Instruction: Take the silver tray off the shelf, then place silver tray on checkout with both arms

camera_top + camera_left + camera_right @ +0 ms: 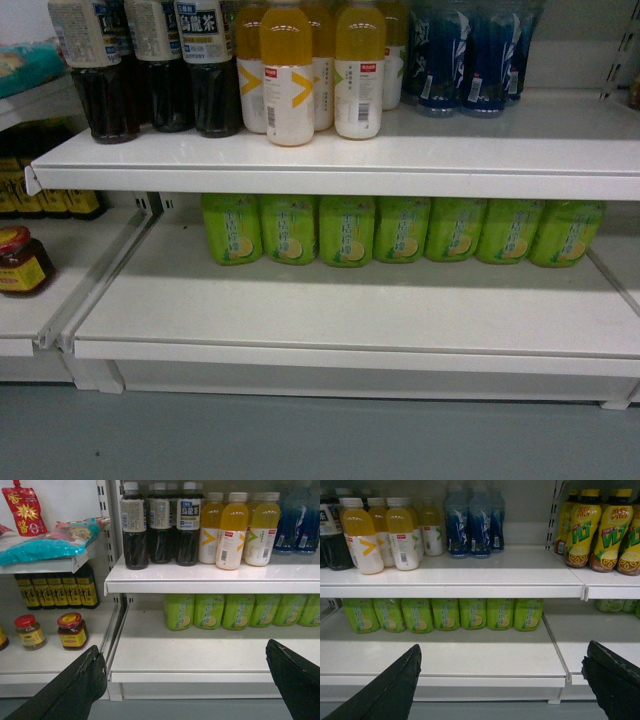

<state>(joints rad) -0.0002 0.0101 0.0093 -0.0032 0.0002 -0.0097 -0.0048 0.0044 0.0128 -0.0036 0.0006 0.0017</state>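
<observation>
We look for the silver tray and do not find it in any of the three views, so we cannot say which way it lies from our fingers, how its long axis runs, or which arm is nearer to it. The checkout is out of view as well.

What we do see is the shelf [330,310], a white board across the lower half of the head view. Its front part is bare, and a row of green bottles [400,230] stands along its back. The board above it carries dark tea bottles [150,70] at the upper left, orange juice bottles [320,70] in the upper middle and blue bottles [465,55] at the upper right.

Neither arm shows in the head view. In the left wrist view, the left gripper [187,680] has its fingers [80,685] spread wide, one at the lower left and one at the lower right of the frame, with nothing between them. The right gripper [502,680] shows the same in its own view: fingers [395,687] apart, holding nothing. Both face the shelf front from a little way off.

We judge that the next move calls for finding the tray first, since no grasp can be lined up from here.
</observation>
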